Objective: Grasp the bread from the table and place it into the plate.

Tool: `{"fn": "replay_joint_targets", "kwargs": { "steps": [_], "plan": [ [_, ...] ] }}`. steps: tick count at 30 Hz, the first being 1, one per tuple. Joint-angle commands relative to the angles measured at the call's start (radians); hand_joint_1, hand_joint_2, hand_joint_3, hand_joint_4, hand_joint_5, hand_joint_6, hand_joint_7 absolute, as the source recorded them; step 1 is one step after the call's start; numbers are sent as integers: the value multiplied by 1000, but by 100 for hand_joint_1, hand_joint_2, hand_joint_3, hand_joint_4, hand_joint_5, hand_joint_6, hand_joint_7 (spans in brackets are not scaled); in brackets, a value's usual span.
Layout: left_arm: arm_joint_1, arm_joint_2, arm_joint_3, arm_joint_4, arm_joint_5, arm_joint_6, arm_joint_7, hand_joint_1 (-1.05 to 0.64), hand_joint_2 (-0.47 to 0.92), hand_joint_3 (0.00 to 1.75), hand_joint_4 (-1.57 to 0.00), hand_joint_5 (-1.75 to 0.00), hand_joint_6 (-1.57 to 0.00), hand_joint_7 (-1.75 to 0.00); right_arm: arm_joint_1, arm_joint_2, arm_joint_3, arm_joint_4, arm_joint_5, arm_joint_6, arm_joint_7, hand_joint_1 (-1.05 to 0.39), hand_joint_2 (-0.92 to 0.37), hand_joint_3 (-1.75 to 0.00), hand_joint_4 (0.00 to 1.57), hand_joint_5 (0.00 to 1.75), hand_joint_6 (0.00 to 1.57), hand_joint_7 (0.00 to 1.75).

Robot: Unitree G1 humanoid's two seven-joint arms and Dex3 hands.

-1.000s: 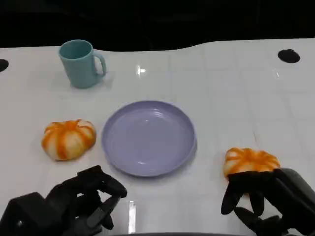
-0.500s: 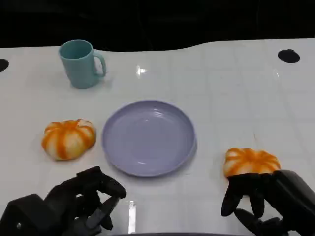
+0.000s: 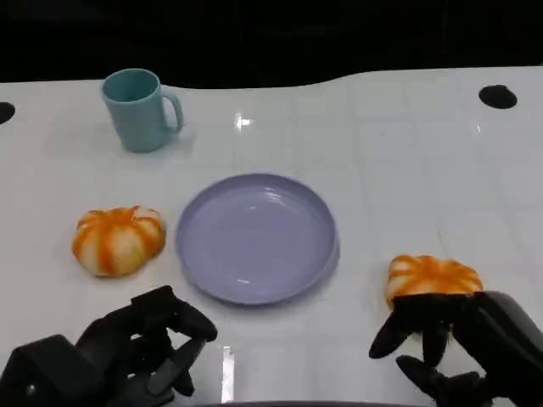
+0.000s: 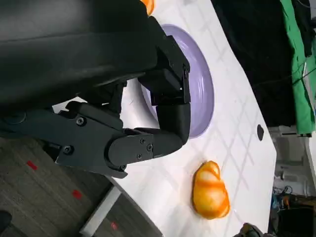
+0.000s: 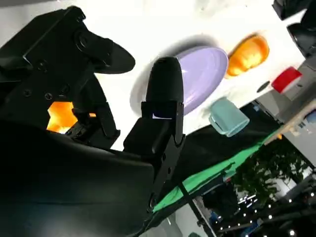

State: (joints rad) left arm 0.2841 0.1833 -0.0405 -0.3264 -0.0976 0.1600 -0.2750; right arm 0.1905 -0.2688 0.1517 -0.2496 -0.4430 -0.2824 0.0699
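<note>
Head view: right hand (image 3: 454,339) spread, empty, poised just in front of nearer bread (image 3: 433,278) for a grasp toward plate (image 3: 257,238); left hand (image 3: 140,352) loosely curled, empty, parked.

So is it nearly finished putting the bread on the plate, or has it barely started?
Barely started. Nothing looks done: the purple plate holds no bread, and both orange buns lie on the table. In hand: the right hand hovers with fingers apart just by the right bun, not gripping it. The left hand holds nothing; the left bun is untouched. Grasping, lifting and placing are all left.
</note>
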Motion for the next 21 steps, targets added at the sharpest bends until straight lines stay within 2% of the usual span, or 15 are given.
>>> {"fn": "replay_joint_targets", "kwargs": {
  "steps": [1,6,8,10,15,21],
  "plan": [
    [4,20,15,-3,-7,2,-11,-41,92,49,-62,-175,-58,-135,12,3,-17,-69,-46,56,-15,-14,-45,-77,64,117,70,66],
    [-2,20,13,1,-6,1,-9,-41,92,48,-61,-175,-57,-135,12,-6,-15,-137,-138,133,-4,-27,-67,-33,49,92,58,45],
    [-3,21,12,1,-3,1,-9,-41,92,48,-61,-175,-57,-135,12,-14,-15,-160,-168,164,11,-28,-70,-26,46,89,56,41],
    [-5,20,12,1,-4,4,-9,-41,92,49,-61,-175,-57,-135,11,-32,-21,-196,-220,203,36,-29,-73,-14,28,79,48,31],
    [-8,13,7,-7,-3,16,0,-42,92,48,-63,-175,-57,-136,7,-56,-29,-259,-309,270,80,-36,-75,-4,9,68,37,18],
    [-8,11,0,-29,-1,41,3,-41,92,48,-63,-175,-57,-136,-5,-75,-26,-316,-381,332,165,-43,-77,-1,0,59,31,11]
  ]
}}
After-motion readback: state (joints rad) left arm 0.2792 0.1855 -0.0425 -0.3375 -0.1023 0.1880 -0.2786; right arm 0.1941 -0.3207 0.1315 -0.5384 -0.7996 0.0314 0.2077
